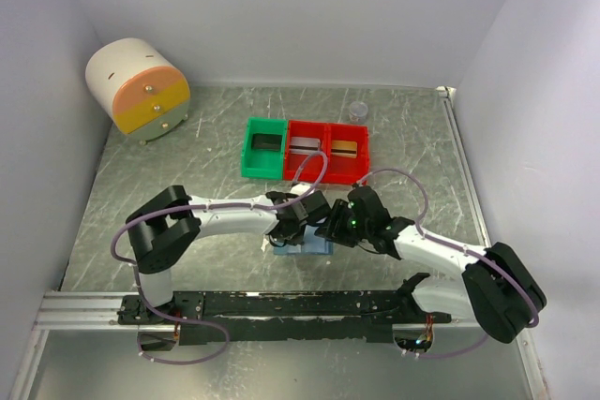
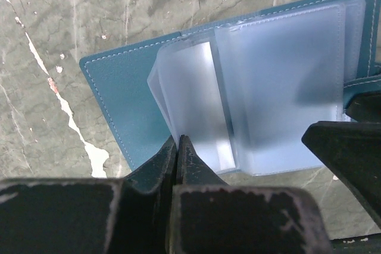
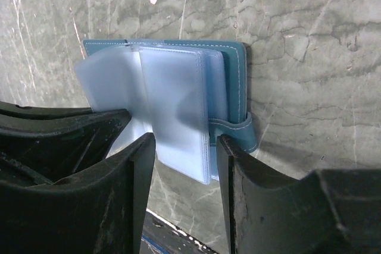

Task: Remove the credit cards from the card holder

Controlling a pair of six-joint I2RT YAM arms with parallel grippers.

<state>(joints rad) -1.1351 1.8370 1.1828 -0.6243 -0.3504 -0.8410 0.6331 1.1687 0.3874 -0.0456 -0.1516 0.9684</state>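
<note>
The blue-grey card holder [image 1: 307, 247] [image 2: 119, 93] [image 3: 235, 69] lies open on the table, its frosted plastic sleeves [image 2: 280, 81] [image 3: 175, 111] fanned up. My left gripper [image 2: 177, 142] [image 1: 298, 217] is shut, its tips pinching the lower edge of the leftmost sleeve [image 2: 181, 96]. My right gripper [image 3: 184, 150] [image 1: 339, 227] stands open around the near corner of the sleeve stack and the snap strap [image 3: 241, 130]. Three credit cards lie in the bins: a dark one [image 1: 266, 144], a silvery one [image 1: 303, 145] and a gold one [image 1: 343, 148]. I see a white card in the leftmost sleeve.
A green bin [image 1: 251, 161] and a red double bin [image 1: 323, 173] stand just beyond the holder. A round white drum with orange and yellow drawers [image 1: 139, 88] sits at the back left, and a small clear cap [image 1: 356, 111] at the back. White walls close three sides.
</note>
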